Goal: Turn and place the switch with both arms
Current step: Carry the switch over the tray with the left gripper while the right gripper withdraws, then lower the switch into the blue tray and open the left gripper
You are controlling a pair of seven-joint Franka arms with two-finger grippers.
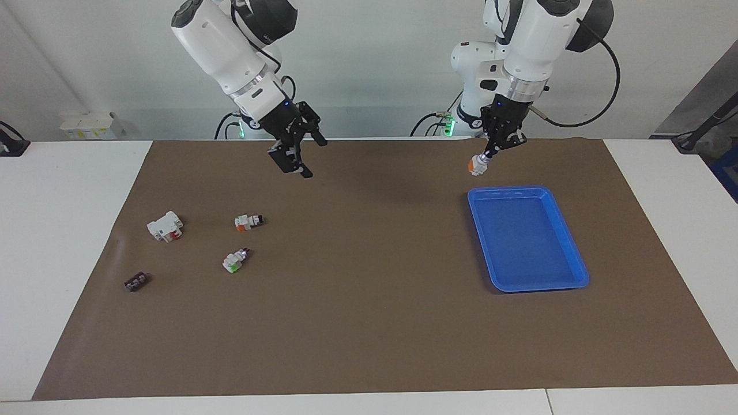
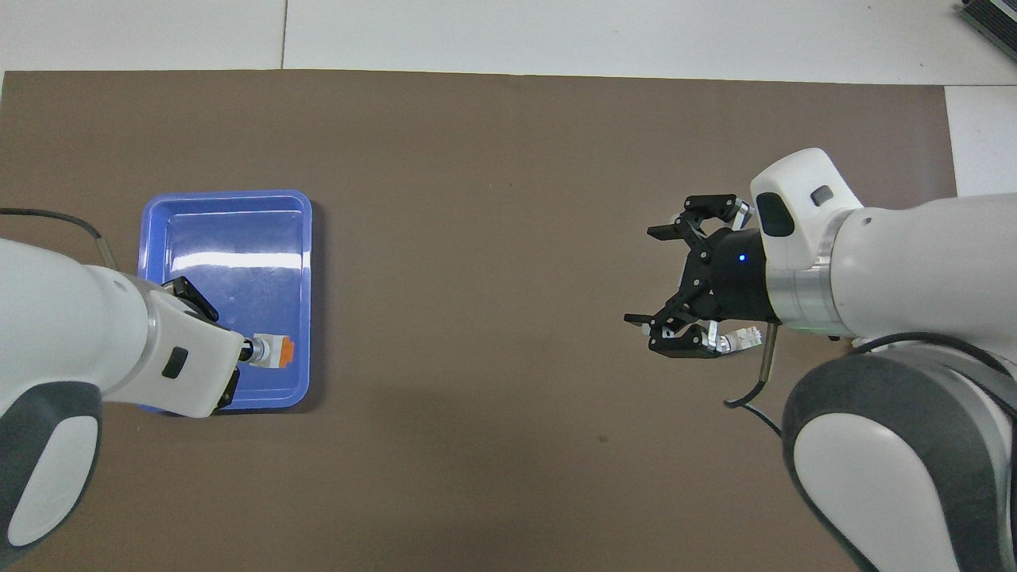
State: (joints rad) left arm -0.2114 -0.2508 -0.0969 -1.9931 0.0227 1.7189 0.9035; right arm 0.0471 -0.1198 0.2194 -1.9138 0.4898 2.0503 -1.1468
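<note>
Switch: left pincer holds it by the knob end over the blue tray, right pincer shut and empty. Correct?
Not quite: the right pincer is open, as the overhead view shows. The left pincer does hold the switch by its knob end over the blue tray.

The blue tray [image 1: 527,237] lies open-topped at the left arm's end of the tabletop [image 1: 369,323]; only its low rim obstructs entry. The mid-tabletop is bare. At the right arm's end, four small parts lie apart: orange-block switch [image 1: 248,221], green-block switch [image 1: 235,261], white block [image 1: 165,226], black part [image 1: 136,282].
</note>
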